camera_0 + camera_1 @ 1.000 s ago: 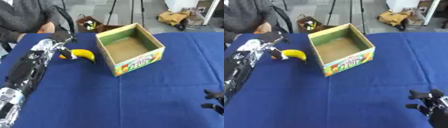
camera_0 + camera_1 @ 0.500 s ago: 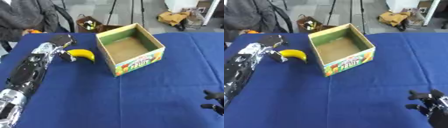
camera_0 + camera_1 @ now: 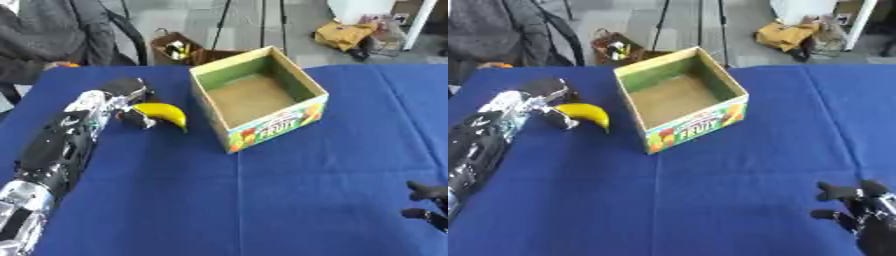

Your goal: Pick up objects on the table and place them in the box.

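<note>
The box [image 3: 259, 98] is empty, so nothing is done yet: the left hand [image 3: 129, 102] has its fingers curled around the banana [image 3: 164, 114] beside the box, while the right hand [image 3: 857, 206] rests relaxed at the lower corner.

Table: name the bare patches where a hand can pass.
Free: the blue table in front of the box, across to the right hand, and right of the box. Crowded: the strip left of the box, where the left hand meets the banana.
</note>
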Available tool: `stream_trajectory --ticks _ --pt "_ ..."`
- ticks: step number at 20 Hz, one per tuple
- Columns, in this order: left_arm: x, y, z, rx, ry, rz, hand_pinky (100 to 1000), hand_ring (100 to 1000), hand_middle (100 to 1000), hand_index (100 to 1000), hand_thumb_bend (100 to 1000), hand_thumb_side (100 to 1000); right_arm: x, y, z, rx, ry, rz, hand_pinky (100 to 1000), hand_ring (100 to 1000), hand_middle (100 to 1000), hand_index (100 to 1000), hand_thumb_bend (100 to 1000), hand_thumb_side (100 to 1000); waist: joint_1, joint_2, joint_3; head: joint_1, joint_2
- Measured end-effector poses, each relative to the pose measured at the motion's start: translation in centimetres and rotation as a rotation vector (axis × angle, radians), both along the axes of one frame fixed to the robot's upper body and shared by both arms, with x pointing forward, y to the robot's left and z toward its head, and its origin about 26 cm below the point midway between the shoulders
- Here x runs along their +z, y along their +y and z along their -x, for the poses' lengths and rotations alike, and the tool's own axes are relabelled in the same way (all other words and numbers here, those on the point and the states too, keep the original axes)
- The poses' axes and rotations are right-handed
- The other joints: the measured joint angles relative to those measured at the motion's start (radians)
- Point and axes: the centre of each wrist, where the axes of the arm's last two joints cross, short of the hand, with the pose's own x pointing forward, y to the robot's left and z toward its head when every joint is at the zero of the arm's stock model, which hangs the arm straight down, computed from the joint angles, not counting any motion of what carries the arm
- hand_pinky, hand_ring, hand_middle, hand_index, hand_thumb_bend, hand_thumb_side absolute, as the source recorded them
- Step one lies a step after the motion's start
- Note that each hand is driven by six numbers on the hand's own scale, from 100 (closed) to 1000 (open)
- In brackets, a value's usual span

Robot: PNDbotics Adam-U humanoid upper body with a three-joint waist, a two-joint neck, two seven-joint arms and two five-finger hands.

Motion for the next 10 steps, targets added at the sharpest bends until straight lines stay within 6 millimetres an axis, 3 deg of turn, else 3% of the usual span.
stream_trajectory --ticks 7,9,10 --pt "0.01 -0.01 0.00 0.008 0.020 0.005 739 578 536 690 317 282 -0.01 0.00 0.00 0.000 0.000 0.000 672 964 601 658 100 960 0.001 0.000 -0.002 0.000 0.000" --pt "0.02 -0.01 0.00 0.009 0.022 0.007 720 523 482 664 163 118 -0.02 0.00 -0.01 -0.001 0.001 0.000 671 964 601 657 100 960 0.001 0.000 -0.002 0.000 0.000" --pt "0.02 -0.02 0.00 0.011 0.022 0.007 706 495 453 643 100 100 -0.04 -0.01 -0.01 -0.001 0.002 0.000 671 964 601 657 100 960 0.002 0.000 -0.002 0.000 0.000"
